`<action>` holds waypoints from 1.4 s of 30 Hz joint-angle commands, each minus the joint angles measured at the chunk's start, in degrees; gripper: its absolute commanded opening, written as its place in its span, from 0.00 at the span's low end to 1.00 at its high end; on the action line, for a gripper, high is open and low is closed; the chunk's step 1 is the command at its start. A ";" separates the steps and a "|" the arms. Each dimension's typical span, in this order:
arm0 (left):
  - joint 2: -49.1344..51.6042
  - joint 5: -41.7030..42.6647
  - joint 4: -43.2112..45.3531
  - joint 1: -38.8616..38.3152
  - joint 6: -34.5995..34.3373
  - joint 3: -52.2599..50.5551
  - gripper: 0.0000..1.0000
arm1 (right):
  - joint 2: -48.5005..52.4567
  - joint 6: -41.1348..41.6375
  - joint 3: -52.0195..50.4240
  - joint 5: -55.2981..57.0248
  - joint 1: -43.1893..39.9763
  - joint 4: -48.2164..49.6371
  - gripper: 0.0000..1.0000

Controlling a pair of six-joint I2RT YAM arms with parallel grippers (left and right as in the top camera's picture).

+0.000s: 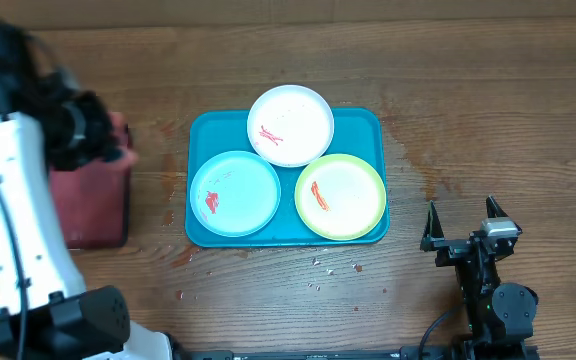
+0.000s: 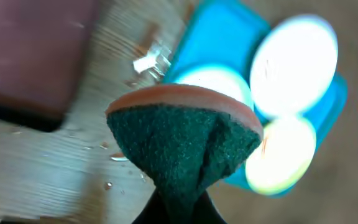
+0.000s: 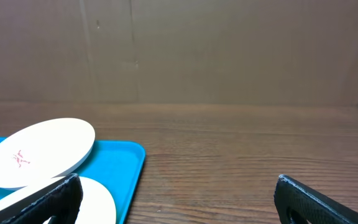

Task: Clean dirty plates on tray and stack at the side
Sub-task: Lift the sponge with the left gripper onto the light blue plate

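Left fingers (image 2: 145, 217) clamped on sponge (image 2: 179, 143), right fingers (image 3: 51, 198) apart, dirty plates (image 1: 235, 193) on tray (image 1: 364, 124)

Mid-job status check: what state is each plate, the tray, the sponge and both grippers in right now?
white plate: dirty, red smear, leaning on the other two
blue plate: dirty, red smear, on tray
green plate: dirty, red smear, on tray
tray: holds all three plates
sponge: folded, pinched, above the table
left gripper: shut on sponge
right gripper: open, empty
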 commanded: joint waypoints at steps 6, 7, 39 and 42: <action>1.33 -7.02 13.90 -17.44 -2.49 -20.63 0.04 | -0.57 -0.22 -0.59 0.15 -0.15 0.33 1.00; 1.36 -7.19 17.07 -18.84 -2.62 -23.61 0.04 | -0.57 -0.22 -0.59 0.15 -0.15 0.33 1.00; 0.79 -9.31 47.95 -25.35 -2.60 -43.41 0.09 | -0.57 4.81 -0.59 -15.32 -0.13 5.88 1.00; 0.07 -8.28 42.10 -23.21 -2.60 -36.06 0.15 | -0.57 6.05 -0.55 -25.16 -0.13 16.94 1.00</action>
